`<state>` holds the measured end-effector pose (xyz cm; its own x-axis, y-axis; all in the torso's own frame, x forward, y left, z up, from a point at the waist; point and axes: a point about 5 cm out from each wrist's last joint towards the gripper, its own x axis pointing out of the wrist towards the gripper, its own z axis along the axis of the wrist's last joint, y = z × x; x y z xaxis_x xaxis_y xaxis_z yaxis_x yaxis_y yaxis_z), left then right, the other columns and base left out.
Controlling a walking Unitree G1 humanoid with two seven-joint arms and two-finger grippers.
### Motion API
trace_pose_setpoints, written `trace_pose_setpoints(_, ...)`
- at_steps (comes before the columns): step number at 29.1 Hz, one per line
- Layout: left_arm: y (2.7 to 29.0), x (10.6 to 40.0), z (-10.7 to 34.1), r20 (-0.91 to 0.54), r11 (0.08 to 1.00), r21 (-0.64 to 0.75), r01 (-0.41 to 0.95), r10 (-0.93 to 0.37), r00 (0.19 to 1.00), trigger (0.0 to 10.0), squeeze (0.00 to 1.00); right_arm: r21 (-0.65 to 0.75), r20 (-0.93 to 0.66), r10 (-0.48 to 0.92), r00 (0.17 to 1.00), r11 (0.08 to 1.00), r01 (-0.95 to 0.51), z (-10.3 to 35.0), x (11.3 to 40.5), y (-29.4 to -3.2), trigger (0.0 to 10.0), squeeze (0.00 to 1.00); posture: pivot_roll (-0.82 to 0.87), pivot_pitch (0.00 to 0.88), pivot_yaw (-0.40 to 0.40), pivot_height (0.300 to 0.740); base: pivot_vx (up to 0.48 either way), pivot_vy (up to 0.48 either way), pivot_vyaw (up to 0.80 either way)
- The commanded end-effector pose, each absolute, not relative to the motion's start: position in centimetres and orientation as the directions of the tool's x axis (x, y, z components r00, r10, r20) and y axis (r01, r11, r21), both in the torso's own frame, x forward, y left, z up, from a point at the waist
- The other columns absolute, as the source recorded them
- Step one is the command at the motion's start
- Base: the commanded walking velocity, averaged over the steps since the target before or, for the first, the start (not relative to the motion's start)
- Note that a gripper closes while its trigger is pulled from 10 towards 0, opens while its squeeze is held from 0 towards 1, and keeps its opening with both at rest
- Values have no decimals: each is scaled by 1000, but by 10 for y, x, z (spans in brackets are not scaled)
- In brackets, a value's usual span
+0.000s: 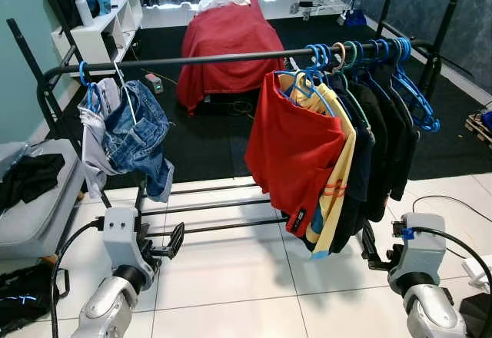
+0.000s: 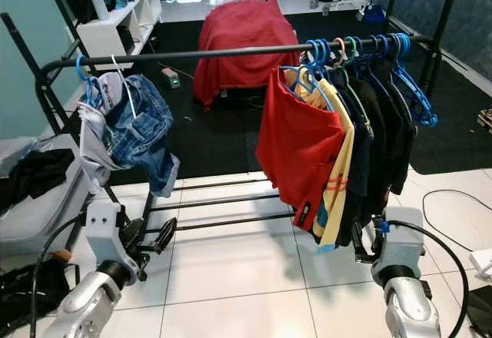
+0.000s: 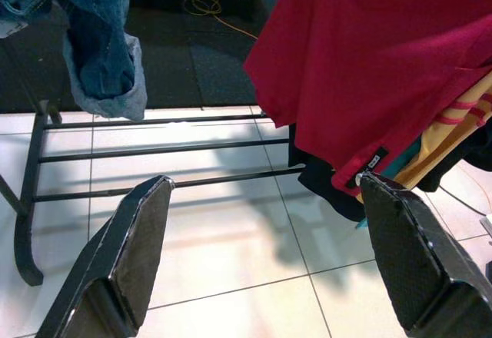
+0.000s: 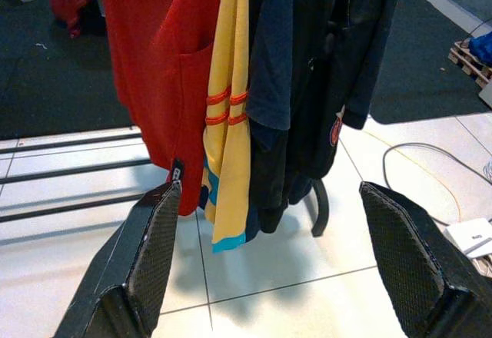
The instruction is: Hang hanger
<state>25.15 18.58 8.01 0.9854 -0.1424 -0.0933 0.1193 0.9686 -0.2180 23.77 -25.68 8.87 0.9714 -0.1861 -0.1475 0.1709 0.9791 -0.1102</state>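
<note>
A black clothes rail (image 1: 200,59) runs across in front of me. At its right end hang a red shirt (image 1: 296,154) on a blue hanger (image 1: 311,77), a yellow shirt (image 1: 338,192), several dark garments (image 1: 384,138) and some bare blue hangers (image 1: 419,100). At its left end hang denim shorts (image 1: 134,134) on a white hanger and a grey garment (image 1: 92,134) on a blue one. My left gripper (image 1: 171,242) is low over the tiles below the shorts, open and empty (image 3: 265,188). Low beside the hem of the shirts, my right gripper (image 4: 270,192) is also open and empty.
The rack's lower bars (image 1: 215,207) cross the tiles just ahead. A grey seat (image 1: 38,207) with black clothing stands at left. Behind the rack are a black rug, a bed with a red cover (image 1: 227,34) and a white shelf (image 1: 100,31). A cable (image 1: 453,200) lies at right.
</note>
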Motion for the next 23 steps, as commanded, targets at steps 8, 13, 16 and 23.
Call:
trace_pose_setpoints(8,187,249,80,-92,970,-195,144,-164,982,10000,0,-91,-155,-194,969,979,181,86,237,-256,10000,0,-66,61,6,740,112,0,0)
trace_pose_setpoints(13,186,249,80,-89,970,-192,152,-171,981,10000,0,-89,-154,-194,969,979,182,86,237,-257,10000,0,-66,61,5,740,329,0,0)
trace_pose_setpoints(16,185,249,80,-87,969,-192,157,-176,981,10000,0,-88,-153,-195,969,979,183,86,237,-257,10000,0,-66,61,5,740,348,0,0)
trace_pose_setpoints(23,184,249,80,-83,967,-193,168,-187,979,10000,0,-87,-150,-193,970,980,182,86,237,-258,10000,0,-68,61,5,740,381,0,0)
